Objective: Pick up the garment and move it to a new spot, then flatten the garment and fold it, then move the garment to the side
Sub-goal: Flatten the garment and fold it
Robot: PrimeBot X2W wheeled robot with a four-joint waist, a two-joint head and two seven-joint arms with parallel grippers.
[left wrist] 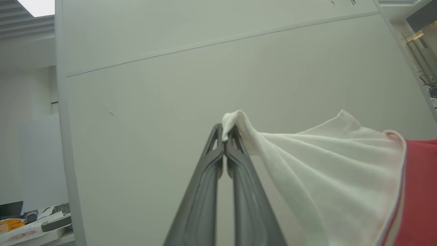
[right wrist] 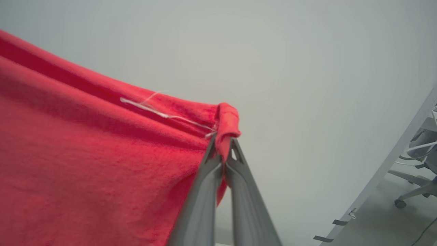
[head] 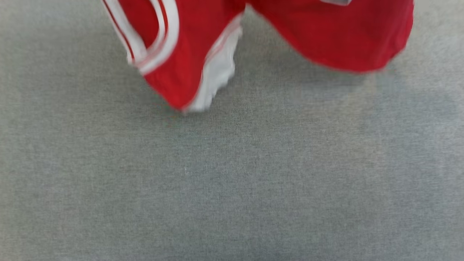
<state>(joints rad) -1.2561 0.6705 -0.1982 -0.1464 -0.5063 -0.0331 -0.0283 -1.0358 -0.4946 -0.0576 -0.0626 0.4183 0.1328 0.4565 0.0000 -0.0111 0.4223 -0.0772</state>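
Hanging across the top edge of your head view, the shirt (head: 326, 36) shows as two red lobes above the grey bench (head: 232, 188), with soft shadows on the cloth surface beneath them. The lobe on your left carries white stripe trim (head: 165, 40) and a white panel (head: 217, 72) that comes down to its lowest point. The picture is blurred, so you cannot tell whether that tip touches the bench.

In the left wrist view, your left gripper (left wrist: 224, 131) has its jaws pressed together on a bunched corner of the white sleeve (left wrist: 324, 171). The sleeve fans out to the right of that view and meets red cloth past a thin striped seam (left wrist: 397, 201). Behind it stands a pale wall panel (left wrist: 205, 85), and a cluttered desk (left wrist: 34, 227) shows at the lower left corner.

In the right wrist view, your right gripper (right wrist: 222, 143) has its jaws pinching a rolled red edge of the shirt (right wrist: 85, 153). The cloth stretches away to the left of that view, with a loose white thread (right wrist: 164, 114) lying along the fold. An office chair (right wrist: 414, 193) sits at the far right.
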